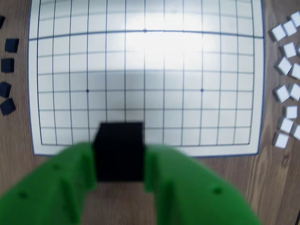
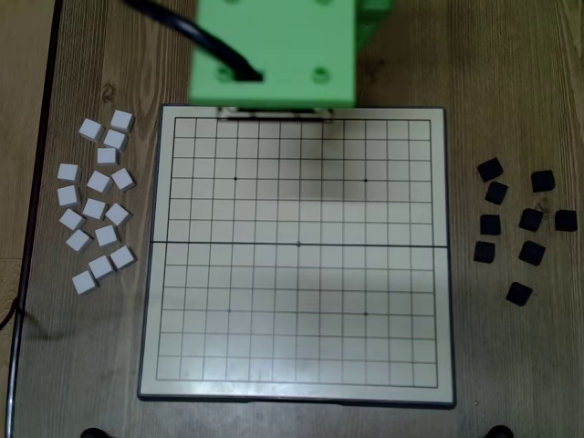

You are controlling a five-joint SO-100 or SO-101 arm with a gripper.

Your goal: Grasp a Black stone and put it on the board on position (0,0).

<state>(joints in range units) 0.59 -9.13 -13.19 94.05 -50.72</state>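
In the wrist view my green gripper (image 1: 120, 161) is shut on a Black stone (image 1: 119, 150), a matte black block held between the two fingers just over the near rim of the board (image 1: 225, 152). From overhead the green arm body (image 2: 274, 50) hangs over the top edge of the board (image 2: 297, 392) and hides the fingers and the held stone. Several more black stones (image 2: 520, 228) lie loose on the wood to the right of the board in the overhead view; in the wrist view these spare stones (image 1: 7, 65) sit at the left edge.
Several white blocks (image 2: 96, 205) are scattered left of the board in the overhead view, and the white blocks (image 1: 286, 79) show at the right of the wrist view. A black cable (image 2: 182, 27) runs from the arm. The table's left edge (image 2: 36, 182) is close by.
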